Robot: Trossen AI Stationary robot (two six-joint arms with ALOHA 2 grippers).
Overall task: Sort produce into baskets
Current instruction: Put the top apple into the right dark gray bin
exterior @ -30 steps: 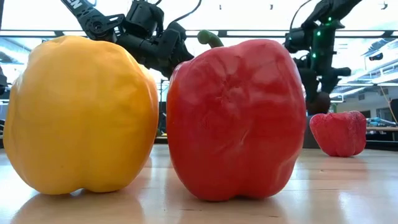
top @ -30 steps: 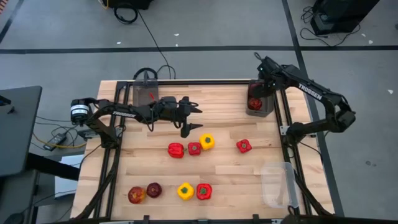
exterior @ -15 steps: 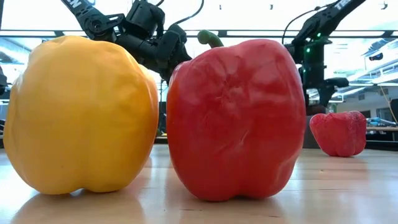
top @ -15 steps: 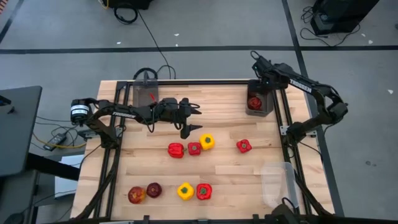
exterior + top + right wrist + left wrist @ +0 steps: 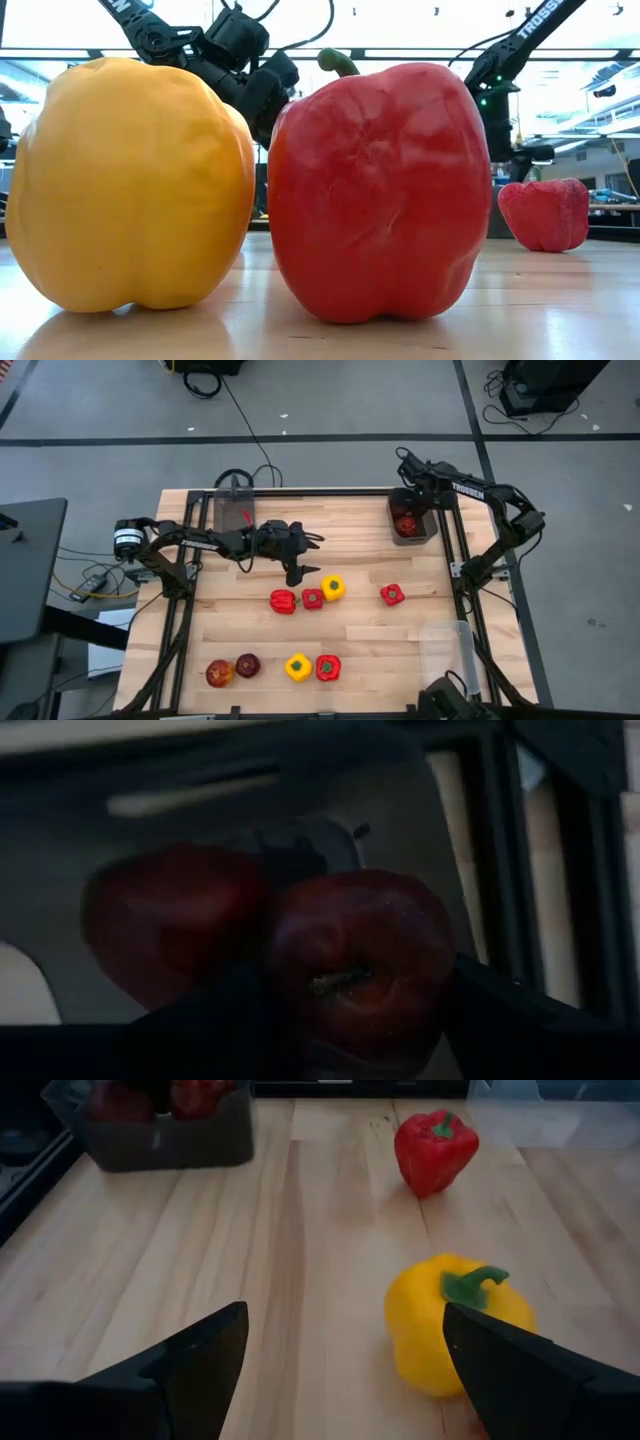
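My left gripper [image 5: 311,557] [image 5: 345,1370] is open and empty above the table, just to the far-left of a yellow pepper [image 5: 332,587] [image 5: 450,1320] that lies on the wood. My right gripper [image 5: 408,510] [image 5: 355,1020] is open, down in the smoky-grey bin [image 5: 431,536] at the far right. Its fingers stand on either side of a dark-red apple [image 5: 360,960], stem toward the camera, that lies in the bin beside another apple [image 5: 170,920]. I cannot tell whether they touch it. A second grey bin [image 5: 235,510] stands at the far left.
Two red peppers [image 5: 283,601] [image 5: 313,598] lie beside the yellow one, another [image 5: 392,594] to the right. Two apples [image 5: 219,673] [image 5: 248,665], a yellow pepper [image 5: 298,667] and a red pepper [image 5: 327,667] line the near edge. A clear bin [image 5: 445,655] stands near right.
My right gripper has gone down into the far-right grey bin. The dark-red apple that hung under it above the bin a second ago has gone down with it and now lies in the bin.
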